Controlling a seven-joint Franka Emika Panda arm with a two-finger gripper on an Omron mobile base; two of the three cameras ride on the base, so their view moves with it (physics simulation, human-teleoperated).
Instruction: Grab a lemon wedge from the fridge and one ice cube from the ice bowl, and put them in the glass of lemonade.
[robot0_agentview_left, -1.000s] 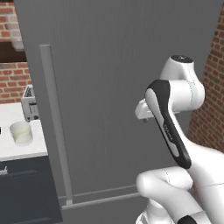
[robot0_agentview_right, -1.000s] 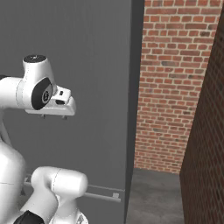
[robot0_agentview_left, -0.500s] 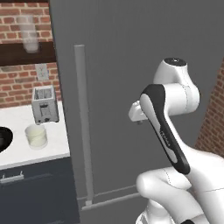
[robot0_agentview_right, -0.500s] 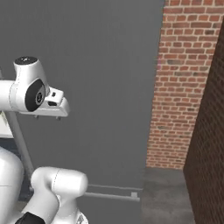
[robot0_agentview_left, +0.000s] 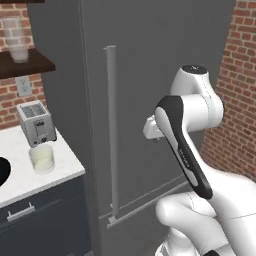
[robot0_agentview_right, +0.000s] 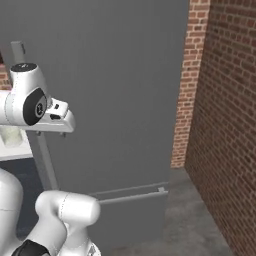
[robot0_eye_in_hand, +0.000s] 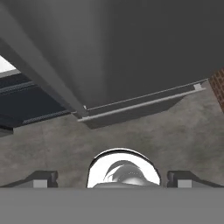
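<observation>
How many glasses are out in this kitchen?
2: a short glass of lemonade on the counter by the toaster, and a taller glass on the shelf. Others may be hidden.

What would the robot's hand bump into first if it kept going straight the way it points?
Probably the floor. The open hand looks down at bare grey floor in front of the fridge, just short of the fridge's bottom edge. Depth is hard to judge.

Dark grey fridge (robot0_agentview_left: 150, 65), pale grey handle (robot0_agentview_left: 111, 125), red brick wall (robot0_agentview_right: 225, 125), seemingly pale-yellow lemonade (robot0_agentview_left: 42, 159).
</observation>
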